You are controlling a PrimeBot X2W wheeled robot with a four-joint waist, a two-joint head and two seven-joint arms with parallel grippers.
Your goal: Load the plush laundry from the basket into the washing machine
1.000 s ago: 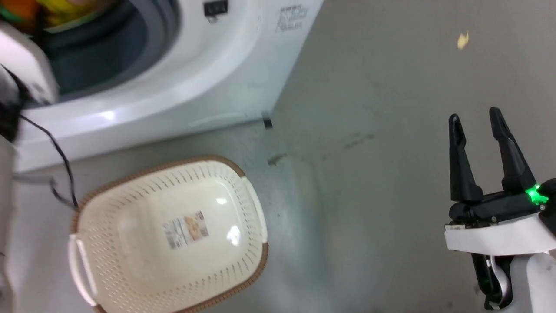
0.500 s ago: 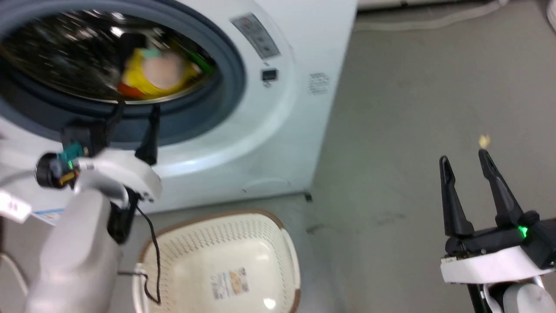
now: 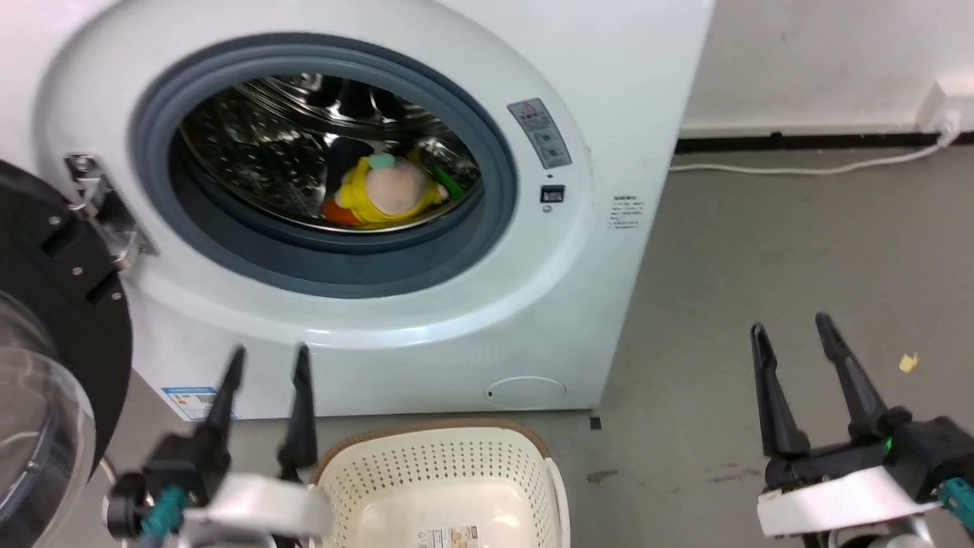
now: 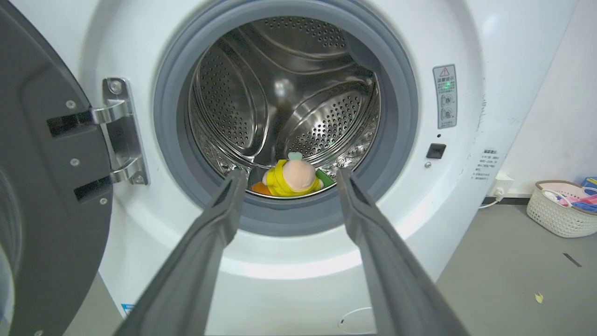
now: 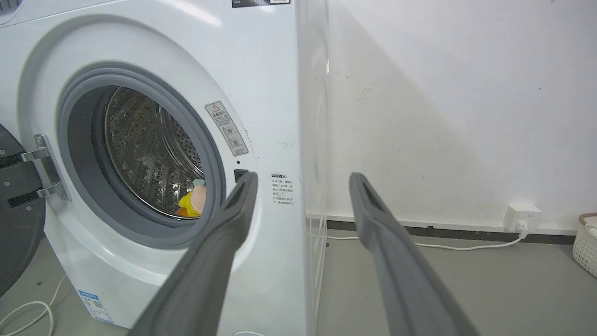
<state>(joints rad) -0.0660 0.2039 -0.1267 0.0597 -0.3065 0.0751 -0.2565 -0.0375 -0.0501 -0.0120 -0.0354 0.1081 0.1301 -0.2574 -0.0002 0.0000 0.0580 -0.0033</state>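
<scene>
Head view, read left to right. The door (image 3: 68, 304) hangs swung open, left of the left end effector (image 3: 270, 352) and level with it. The left end effector is released, with its fingers (image 4: 210, 242) spread and nothing between them. Half a second ago it stood at the gasket (image 3: 327, 266). It is now drawn back and low, in front of the washing machine (image 3: 456, 327). Part of the shift in the picture comes from the camera tilting up.

The plush laundry (image 3: 384, 194) lies ahead of and above this end effector. It rests inside the drum (image 3: 259, 144), at the front of its bottom, just behind the gasket. The left wrist view frames it between the two fingers, well apart from both. Judgement: the deposit is made and the loading step looks complete.

The basket (image 3: 441, 457) sits on the floor (image 3: 723, 251) just right of the left end effector. Its visible part holds nothing. The right end effector (image 3: 790, 326) is released and empty, over bare floor well right of the washing machine.

Obstructions: the open door flanks the left end effector, and the basket lies beside it. A pale scrap (image 3: 905, 362) lies on the floor just right of the right end effector. A second basket (image 4: 557, 214) stands far to the right.
</scene>
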